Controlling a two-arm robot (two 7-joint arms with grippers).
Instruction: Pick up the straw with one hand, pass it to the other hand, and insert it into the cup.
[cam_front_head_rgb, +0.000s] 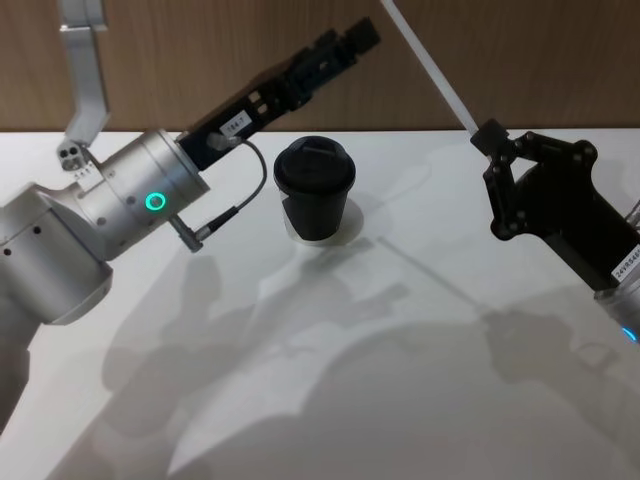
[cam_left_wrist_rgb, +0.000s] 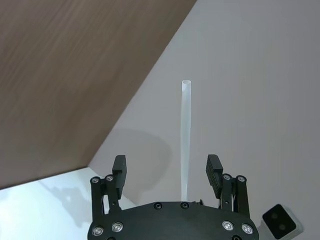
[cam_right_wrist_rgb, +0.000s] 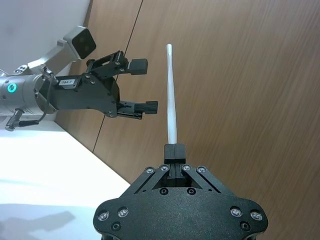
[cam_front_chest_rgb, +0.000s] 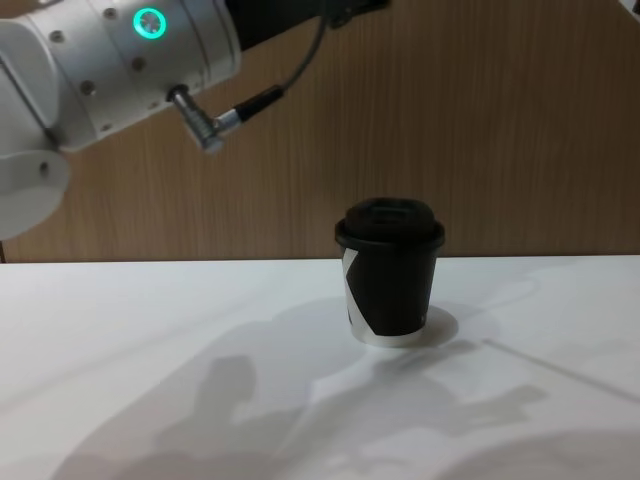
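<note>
The black lidded cup (cam_front_head_rgb: 315, 190) stands upright on the white table; the chest view shows its white angular patch (cam_front_chest_rgb: 392, 275). My right gripper (cam_front_head_rgb: 492, 135) is raised to the right of the cup and shut on the lower end of the white straw (cam_front_head_rgb: 430, 65), which slants up and to the left. In the right wrist view the straw (cam_right_wrist_rgb: 171, 100) rises from the closed fingertips (cam_right_wrist_rgb: 174, 150). My left gripper (cam_front_head_rgb: 355, 38), on its silver wrist with the green ring, reaches over the cup with its jaws open. Its fingertips (cam_right_wrist_rgb: 142, 85) sit just short of the straw. The straw (cam_left_wrist_rgb: 186, 130) lines up with the gap between them.
A wooden wall (cam_front_head_rgb: 180, 60) runs behind the table (cam_front_head_rgb: 400, 380). A dark cable (cam_front_head_rgb: 240, 205) loops from the left wrist, close to the cup's left side. The near half of the tabletop carries only the arms' shadows.
</note>
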